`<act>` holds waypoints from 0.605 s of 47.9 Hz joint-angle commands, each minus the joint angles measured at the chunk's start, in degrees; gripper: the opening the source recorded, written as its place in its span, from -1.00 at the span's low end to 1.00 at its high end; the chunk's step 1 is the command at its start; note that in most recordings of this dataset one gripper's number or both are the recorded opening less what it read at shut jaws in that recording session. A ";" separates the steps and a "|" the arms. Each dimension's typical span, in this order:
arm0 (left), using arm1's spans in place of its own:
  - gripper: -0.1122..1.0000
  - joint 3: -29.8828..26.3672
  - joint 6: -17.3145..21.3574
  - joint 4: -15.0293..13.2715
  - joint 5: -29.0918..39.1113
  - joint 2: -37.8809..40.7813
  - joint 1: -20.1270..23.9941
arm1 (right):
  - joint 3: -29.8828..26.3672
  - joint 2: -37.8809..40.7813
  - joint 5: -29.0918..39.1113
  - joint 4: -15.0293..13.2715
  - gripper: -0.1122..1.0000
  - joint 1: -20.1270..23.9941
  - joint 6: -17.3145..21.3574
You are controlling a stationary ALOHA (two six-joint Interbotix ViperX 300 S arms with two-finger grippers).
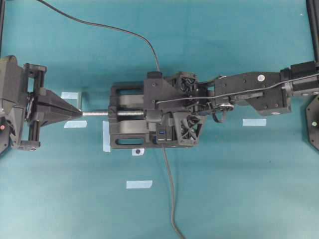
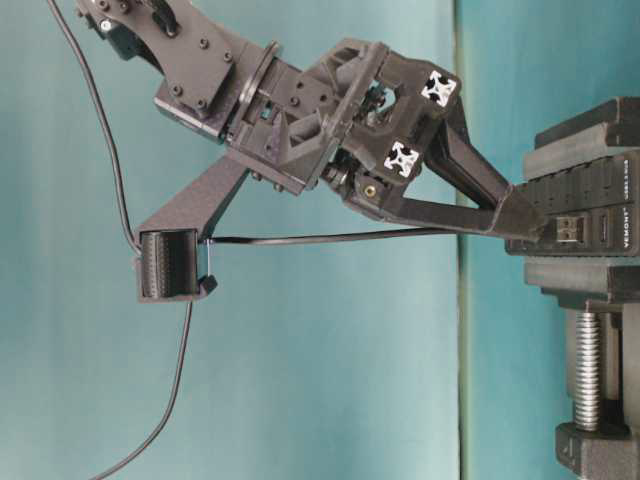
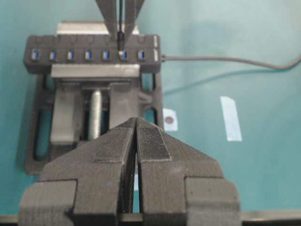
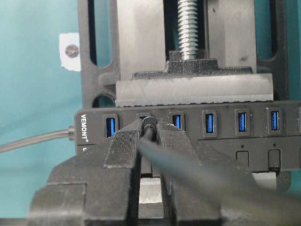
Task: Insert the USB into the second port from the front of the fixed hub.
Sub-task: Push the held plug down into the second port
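Our right claw [image 4: 148,141] grips the USB [image 4: 148,125] at the hub's [image 4: 282,141] second port; our left claw [image 3: 136,141] is closed, empty.

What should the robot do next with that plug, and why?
Probably let go and back away: the right gripper holds the USB right at the hub's second port, and it looks seated, though I can't see how deep.
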 commanded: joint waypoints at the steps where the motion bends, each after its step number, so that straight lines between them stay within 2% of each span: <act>1: -0.80 -0.70 0.00 0.09 -0.26 -0.09 -0.09 | -1.23 -0.70 -0.35 0.00 -0.63 -0.09 0.53; 29: -0.80 -0.79 0.00 0.09 -0.26 -0.18 -0.09 | -2.11 -0.35 1.85 -0.09 -0.63 0.44 0.53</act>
